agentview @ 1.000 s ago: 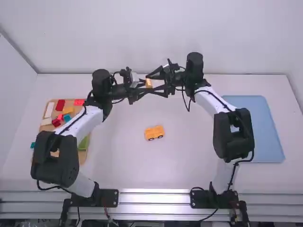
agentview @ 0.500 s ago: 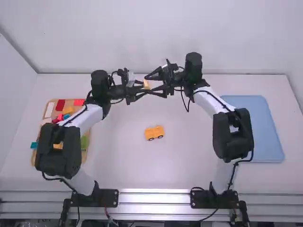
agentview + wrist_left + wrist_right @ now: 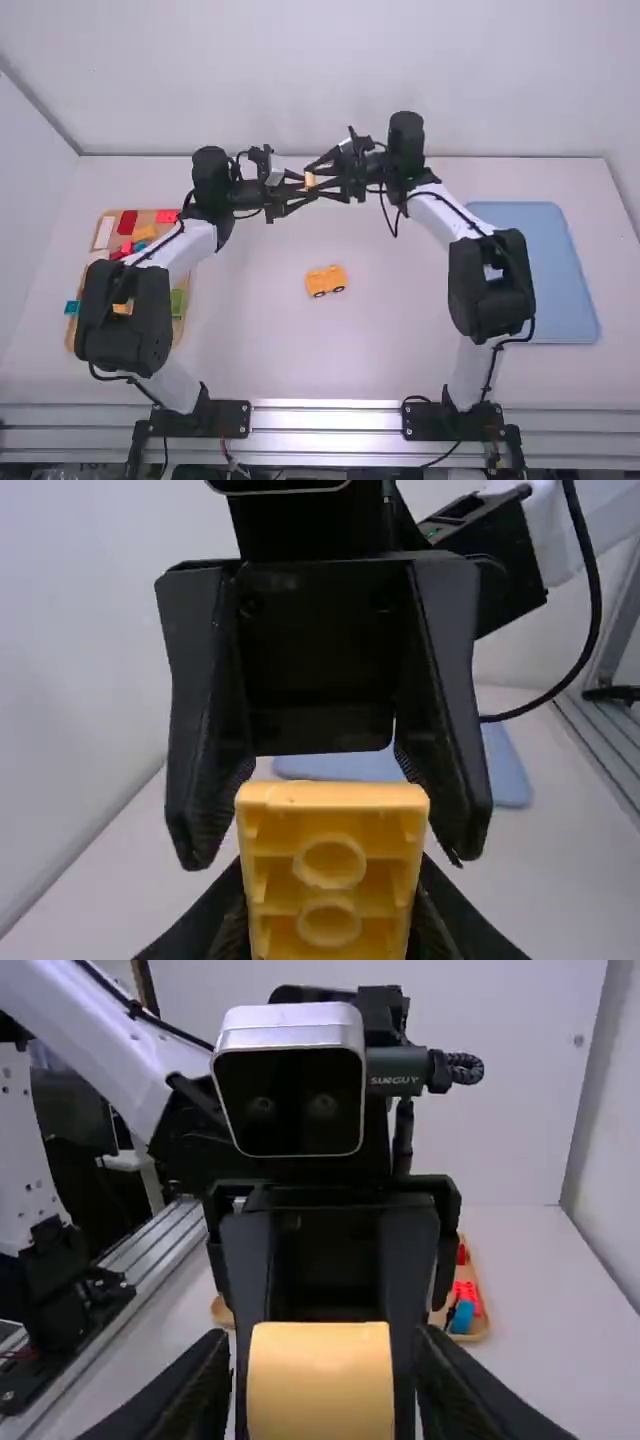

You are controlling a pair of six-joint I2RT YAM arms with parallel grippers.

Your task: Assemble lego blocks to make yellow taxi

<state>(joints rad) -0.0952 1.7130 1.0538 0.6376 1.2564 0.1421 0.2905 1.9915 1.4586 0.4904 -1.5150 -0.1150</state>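
**Yellow taxi build: looks well past halfway, block transfer likely in hand**

High view: Seeing yellow taxi body [image 3: 326,281] upright on worktop [image 3: 250,330], dark wheels [image 3: 319,294] fitted. Counting chassis and lower body as done. Judging roof or top piece as left to fit. Also seeing yellow block [image 3: 310,181] held aloft, beyond taxi body, between left pincer [image 3: 307,184] and right pincer [image 3: 318,180]. Noting wooden tray [image 3: 180,328] with spare blocks on left side, including red block [image 3: 127,223] and white block [image 3: 104,232]; blue tray [image 3: 545,270] on right side. Finding no label to report.

Left wrist view: Gripping yellow block by its sides with left pincer. Seeing hollow side and two round tubes facing this camera. Calling for right pincer to close squarely before any release; risking a drop or a twist otherwise.

Right wrist view: Reading right pincer as open, fingers apart either side of yellow block, narrow gap each side. Seeing smooth face from here. Likely left after transfer: turn block stud-side right, line up over taxi body, press down. Spotting small pale print on dark connector [image 3: 395,1080] at left arm's wrist; not quoting it.
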